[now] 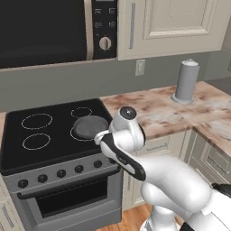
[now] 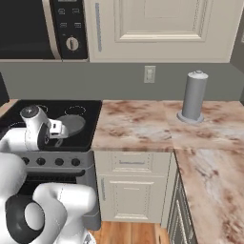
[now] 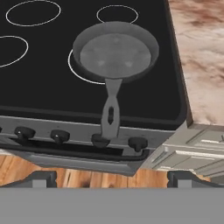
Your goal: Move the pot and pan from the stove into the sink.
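Observation:
The pan [image 3: 116,52] is a shallow dark grey disc on the front right burner of the stove [image 3: 43,83]. Its long handle [image 3: 111,111] points out over the steel front and the black knobs. My gripper [image 3: 113,179] hovers open in front of the stove, a little above and short of the handle's end, with nothing between its widely spread tips. From the base cameras the pan [image 1: 90,126] [image 2: 71,125] lies just beyond my wrist on the black cooktop [image 1: 45,149]. The pot and the sink are out of view.
A marble counter [image 1: 158,113] runs right of the stove and turns toward me at the far right. A grey upright cylinder [image 1: 187,81] [image 2: 193,97] stands on it near the wall. A microwave [image 1: 45,31] and cream cabinets hang above.

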You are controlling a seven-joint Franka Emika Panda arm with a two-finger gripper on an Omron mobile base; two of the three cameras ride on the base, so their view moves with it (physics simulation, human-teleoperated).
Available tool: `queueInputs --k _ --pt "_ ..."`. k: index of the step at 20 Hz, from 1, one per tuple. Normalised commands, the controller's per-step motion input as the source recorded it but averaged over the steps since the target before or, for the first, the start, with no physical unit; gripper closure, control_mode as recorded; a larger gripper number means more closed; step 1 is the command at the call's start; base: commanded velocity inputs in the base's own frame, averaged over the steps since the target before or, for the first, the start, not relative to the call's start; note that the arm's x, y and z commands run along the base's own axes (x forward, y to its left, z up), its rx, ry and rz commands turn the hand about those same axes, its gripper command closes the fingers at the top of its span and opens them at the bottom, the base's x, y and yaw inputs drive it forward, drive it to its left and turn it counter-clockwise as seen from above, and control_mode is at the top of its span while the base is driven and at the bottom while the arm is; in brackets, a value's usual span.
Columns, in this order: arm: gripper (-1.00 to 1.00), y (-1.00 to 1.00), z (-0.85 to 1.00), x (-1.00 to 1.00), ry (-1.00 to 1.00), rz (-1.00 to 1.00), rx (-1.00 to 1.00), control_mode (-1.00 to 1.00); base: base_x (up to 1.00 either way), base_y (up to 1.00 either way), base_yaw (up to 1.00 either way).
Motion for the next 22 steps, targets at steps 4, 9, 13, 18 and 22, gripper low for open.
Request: queueInputs --k 4,9,13,18,22 --pt "-1.00 0.00 -0.25 0.17 0.00 0.00 0.00 -1.00 0.00 0.00 0.00" --pt "-1.00 0.00 -0.25 0.22 0.00 0.01 0.00 -1.00 0.00 0.00 0.00" --pt "-1.00 0.03 -0.24 0.33 0.00 0.01 0.00 -1.00 0.00 0.00 0.00" --pt "-1.00 0.12 -0.22 0.38 0.00 0.00 0.00 -1.00 0.00 0.00 0.00" --pt "-1.00 0.05 -0.13 0.16 0.00 0.00 0.00 -1.00 0.00 0.00 0.00"
